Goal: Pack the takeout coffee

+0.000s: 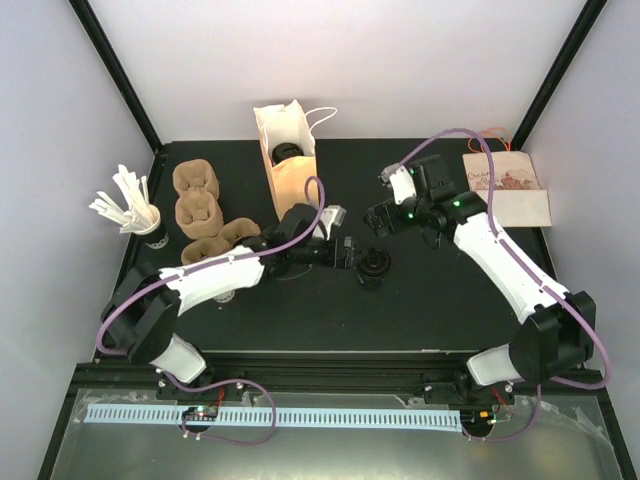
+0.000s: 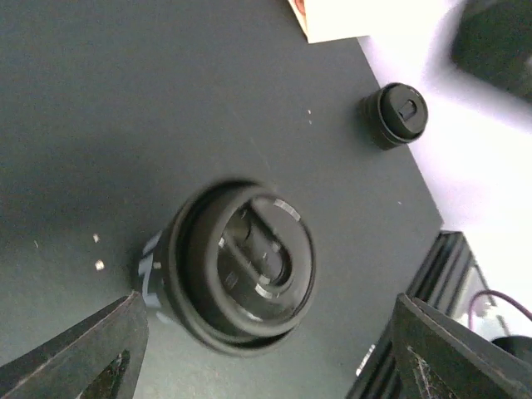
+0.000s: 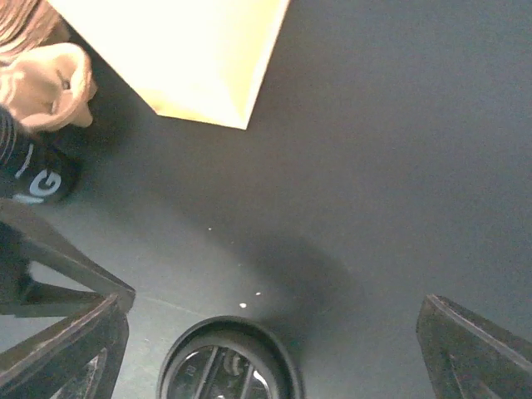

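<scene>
Left tool (image 2: 266, 364) wide open, empty | right tool (image 3: 268, 353) likewise | far cup (image 2: 393, 115) visible to left wrist, not overhead

The lidded cup (image 2: 237, 266) just ahead of the left gripper (image 2: 268, 303) is blurred. Between the fingers of the right gripper (image 3: 272, 303) the lower edge cuts most of it away. The paper bag (image 3: 191, 50) beyond runs off the top.

Lidded black cups (image 2: 241, 270): 3 seen, 2 on worktop (image 1: 420, 310), 1 inside upright bag (image 1: 292, 185). Paper bags: 2, upright bag plus flat bag (image 1: 507, 188). Stirrer cup (image 1: 148, 228): 1. Pulp carriers (image 1: 198, 212): overlapping, count unclear.
</scene>
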Robot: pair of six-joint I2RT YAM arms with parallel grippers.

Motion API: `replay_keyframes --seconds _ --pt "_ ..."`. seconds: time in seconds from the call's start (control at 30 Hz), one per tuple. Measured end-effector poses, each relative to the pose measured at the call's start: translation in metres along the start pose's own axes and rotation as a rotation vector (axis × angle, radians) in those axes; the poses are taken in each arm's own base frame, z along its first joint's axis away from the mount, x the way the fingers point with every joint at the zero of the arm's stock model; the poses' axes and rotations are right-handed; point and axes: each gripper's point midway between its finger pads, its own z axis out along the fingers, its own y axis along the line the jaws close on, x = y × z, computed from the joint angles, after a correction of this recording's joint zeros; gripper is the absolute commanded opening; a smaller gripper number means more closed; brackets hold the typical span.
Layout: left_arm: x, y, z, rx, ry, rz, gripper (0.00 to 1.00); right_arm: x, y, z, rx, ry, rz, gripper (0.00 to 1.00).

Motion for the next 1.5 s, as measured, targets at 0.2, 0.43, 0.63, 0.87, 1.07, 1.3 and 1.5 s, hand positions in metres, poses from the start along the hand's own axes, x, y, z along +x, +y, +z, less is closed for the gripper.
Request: replay_keyframes --seconds 0.2,0.43,0.63,0.87,1.07,1.3,1.5 --pt "-0.026 -0.03 -0.004 -0.136 0.024 0.233 0.97 0.073 -0.012 0.018 -0.009 0.035 0.379 0.78" --pt "-0.008 -0.024 0.0 -0.293 0.148 0.425 0.99 0.088 -0.026 0.002 -0.076 -0.083 0.596 0.65" --pt "0.001 -0.01 0.019 -0.392 0.278 0.5 0.99 0.093 -0.022 0.008 -0.149 -0.122 0.633 0.56" --pt "0.005 -0.009 0.039 -0.427 0.367 0.544 0.99 0.117 -0.026 0.017 -0.168 -0.11 0.69 0.55" --pt "0.006 -0.013 0.053 -0.406 0.413 0.588 0.93 0.119 -0.039 0.015 -0.167 -0.146 0.724 0.54" --pt "0.01 -0.012 0.056 -0.393 0.45 0.631 0.88 0.123 -0.035 0.017 -0.208 -0.143 0.729 0.53" --pt "0.012 -0.007 0.063 -0.398 0.474 0.642 0.79 0.126 -0.029 0.021 -0.255 -0.125 0.731 0.42"
